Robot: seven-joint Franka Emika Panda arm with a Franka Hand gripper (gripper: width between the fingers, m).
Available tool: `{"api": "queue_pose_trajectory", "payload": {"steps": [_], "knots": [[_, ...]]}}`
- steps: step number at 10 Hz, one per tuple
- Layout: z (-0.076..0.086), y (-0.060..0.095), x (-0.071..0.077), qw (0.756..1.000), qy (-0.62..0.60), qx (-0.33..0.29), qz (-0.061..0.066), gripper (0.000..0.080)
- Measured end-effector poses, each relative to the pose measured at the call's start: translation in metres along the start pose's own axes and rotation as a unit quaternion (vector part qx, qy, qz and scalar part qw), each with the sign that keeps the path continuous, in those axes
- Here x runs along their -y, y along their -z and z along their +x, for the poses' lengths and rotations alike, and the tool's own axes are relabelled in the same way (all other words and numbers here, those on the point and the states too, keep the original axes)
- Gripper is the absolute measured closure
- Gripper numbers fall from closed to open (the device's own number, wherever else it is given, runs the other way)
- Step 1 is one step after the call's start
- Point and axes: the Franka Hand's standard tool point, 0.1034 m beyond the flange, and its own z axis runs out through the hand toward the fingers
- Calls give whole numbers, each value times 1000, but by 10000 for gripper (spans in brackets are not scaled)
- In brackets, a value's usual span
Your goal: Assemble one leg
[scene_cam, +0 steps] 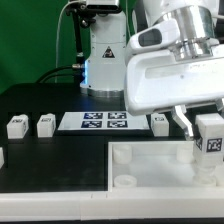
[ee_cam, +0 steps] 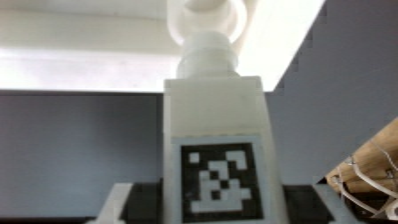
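My gripper (scene_cam: 204, 132) is shut on one leg (scene_cam: 211, 139), a white stubby block with its black-and-white tag facing out. It holds the leg upright just above the right end of the large white panel (scene_cam: 150, 168). In the wrist view the leg (ee_cam: 217, 115) fills the middle, tag toward the camera, its narrow peg end pointing away. The gripper (ee_cam: 219, 206) has a finger (ee_cam: 128, 204) on each side of it. Three more legs lie on the black table: two at the exterior view's left (scene_cam: 16, 126) (scene_cam: 45, 124) and one (scene_cam: 159, 122) right of the marker board.
The marker board (scene_cam: 104, 121) lies flat at mid-table. A white robot base (scene_cam: 100, 55) with cables stands behind it. The panel has round sockets near its corners (scene_cam: 122, 153). A beige cable (ee_cam: 365, 172) shows at the wrist view's edge.
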Motion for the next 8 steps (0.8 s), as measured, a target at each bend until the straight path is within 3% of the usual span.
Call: {"api": "queue_pose_trajectory", "payload": {"steps": [3,8], "knots": [[-13,-8,-1,1000,-2,12,0,507],[-14,-12,-1,1000,-2,-3,-1,507]]}}
